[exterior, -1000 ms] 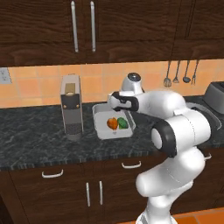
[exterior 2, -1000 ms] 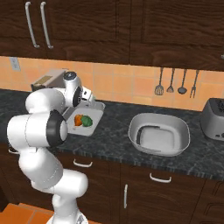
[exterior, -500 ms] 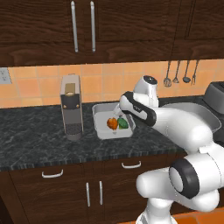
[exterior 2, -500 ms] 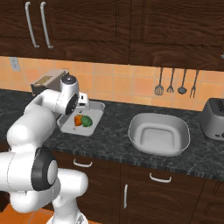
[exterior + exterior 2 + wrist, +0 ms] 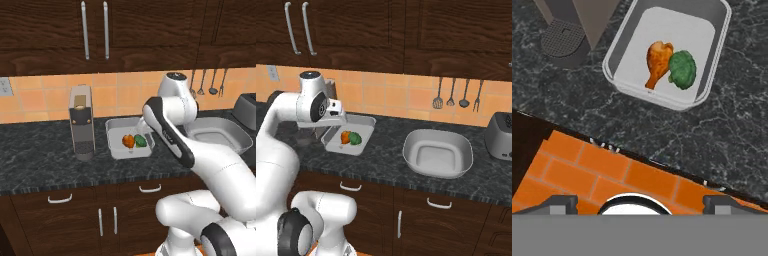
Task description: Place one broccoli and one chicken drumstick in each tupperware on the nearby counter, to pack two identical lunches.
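- Squarish tupperware (image 5: 114, 148) held one chicken drumstick (image 5: 128, 140) and one broccoli (image 5: 140, 141), touching side by side; hand view showed the same pair, drumstick (image 5: 658, 62) against broccoli (image 5: 682, 69), inside the tub (image 5: 714, 61).
- Just changed: over the last second the arm swung up and back from that tub, and the wrist no longer hung right over the food as it had a second ago; jaws spread fully apart and empty, finger tips (image 5: 562, 204) just showing at the bottom of the hand view.
- Gripper (image 5: 640, 205) sat well above and in front of the squarish tub, looking down past the counter edge.
- Meaning, as a judgement: first lunch looked packed and released; second one not started.
- Wider tupperware (image 5: 437, 154), well to the right of the squarish tub, looked empty, same in the left base view (image 5: 220, 137).
- Second broccoli and second drumstick: could not tell where they lay.
- Counter (image 5: 381, 160): dark speckled stone; the squarish tub sat near its middle, against the tiled wall side.
- Coffee machine (image 5: 81, 121) stood just left of the squarish tub; its round base (image 5: 563, 37) was apart from the tub.
- Toaster (image 5: 501, 136) was far right of the squarish tub, beyond the wider tub.
- Utensils (image 5: 456, 95) hung on the orange tile wall, up and right of the squarish tub.
- Dark wood cabinets (image 5: 105, 220) ran below the tub, more above.
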